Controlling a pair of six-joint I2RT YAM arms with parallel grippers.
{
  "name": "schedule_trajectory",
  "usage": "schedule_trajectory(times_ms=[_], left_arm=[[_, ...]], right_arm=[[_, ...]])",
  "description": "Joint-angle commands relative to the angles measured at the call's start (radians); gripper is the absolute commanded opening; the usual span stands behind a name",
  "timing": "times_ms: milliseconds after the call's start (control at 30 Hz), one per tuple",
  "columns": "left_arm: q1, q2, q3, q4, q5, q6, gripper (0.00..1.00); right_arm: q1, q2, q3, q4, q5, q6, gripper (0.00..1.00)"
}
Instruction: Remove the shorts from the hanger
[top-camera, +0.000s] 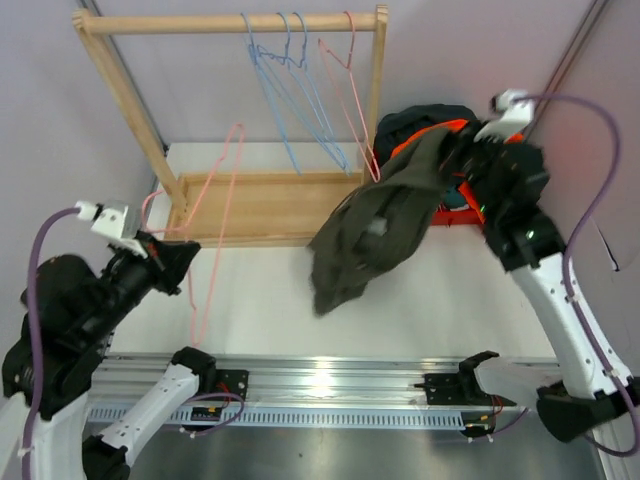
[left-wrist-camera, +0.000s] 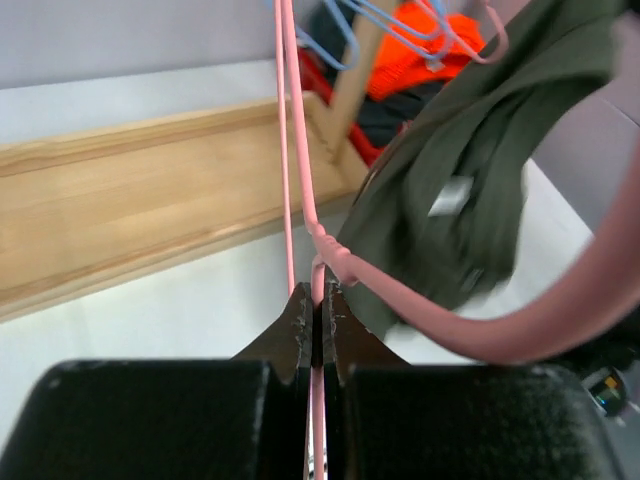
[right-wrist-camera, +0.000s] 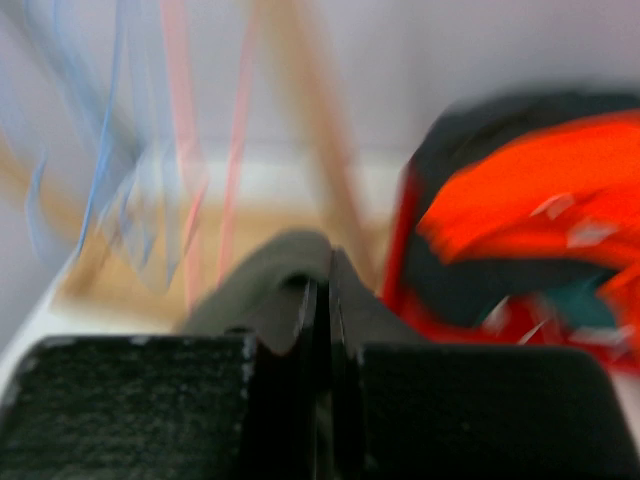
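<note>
The left gripper (left-wrist-camera: 318, 300) is pinched together on the wire of a bare pink hanger (left-wrist-camera: 338, 258), at the lower left of the top view. The right gripper (right-wrist-camera: 320, 290) is clamped on a fold of the olive-green shorts (top-camera: 375, 230). They dangle at centre right, apart from that hanger, just below the orange shorts (top-camera: 440, 130) piled at upper right. The cloth looks light, limp and floppy. A pinch on a thick fold or the waistband should hold, though it will likely swing and drape.
</note>
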Motion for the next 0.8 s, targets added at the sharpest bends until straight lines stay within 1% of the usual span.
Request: schedule_trajectory(times_ms=[0,67,100,167,200,233,300,333,367,433,467,533,567,600,633,667,700,767], left_arm=[[-0.004,-0.053,0.018,-0.061,-0.225,-0.019,0.00],[-0.004,-0.065,0.006,-0.039,-0.280,-0.024,0.00],[-0.004,-0.065,-0.020,-0.027,-0.297,-0.027,0.00],[-0.004,-0.067,-0.037,0.013,-0.319,-0.040,0.00],[-0.004,-0.068,-0.057,0.031,-0.322,-0.045,0.00],[-0.004,-0.065,-0.075,0.046,-0.319,-0.050,0.00],[-0.004,-0.052,-0.092,0.077,-0.323,-0.057,0.00],[-0.004,-0.044,-0.098,0.083,-0.331,-0.057,0.00],[-0.004,-0.038,-0.105,0.089,-0.345,-0.056,0.00],[-0.004,-0.013,-0.105,0.111,-0.375,-0.048,0.00],[-0.004,-0.001,-0.097,0.119,-0.383,-0.044,0.00],[-0.004,0.030,-0.080,0.142,-0.403,-0.036,0.00],[-0.004,0.068,-0.073,0.148,-0.409,-0.028,0.00],[-0.002,0.088,-0.050,0.151,-0.417,-0.024,0.00],[-0.002,0.109,-0.025,0.158,-0.431,-0.021,0.00],[-0.002,0.149,-0.013,0.168,-0.432,-0.010,0.00],[-0.002,0.175,0.034,0.174,-0.435,-0.005,0.00],[0.001,0.258,0.075,0.185,-0.437,0.007,0.00]], right_arm=[[-0.177,0.178,0.323,-0.010,-0.144,0.032,0.00],[-0.255,0.280,0.454,-0.016,-0.149,0.029,0.00],[-0.284,0.391,0.589,-0.013,-0.182,0.035,0.00],[-0.361,0.527,0.762,-0.033,-0.245,0.083,0.00],[-0.376,0.602,0.861,-0.094,-0.261,0.093,0.00],[-0.384,0.747,1.052,-0.128,-0.273,0.098,0.00],[-0.392,0.869,1.191,-0.214,-0.279,0.086,0.00],[-0.392,0.910,1.225,-0.229,-0.278,0.083,0.00],[-0.393,0.944,1.199,-0.239,-0.278,0.084,0.00],[-0.393,0.917,1.052,-0.176,-0.278,0.092,0.00],[-0.395,0.846,0.819,-0.053,-0.279,0.104,0.00],[-0.393,0.770,0.590,0.068,-0.272,0.118,0.00],[-0.395,0.721,0.504,0.120,-0.256,0.123,0.10],[-0.395,0.704,0.383,0.126,-0.250,0.138,0.57],[-0.396,0.689,0.334,0.129,-0.247,0.147,0.87],[-0.396,0.673,0.283,0.149,-0.241,0.155,0.99],[-0.396,0.638,0.181,0.160,-0.238,0.172,0.99],[-0.396,0.594,0.076,0.203,-0.236,0.192,0.99]])
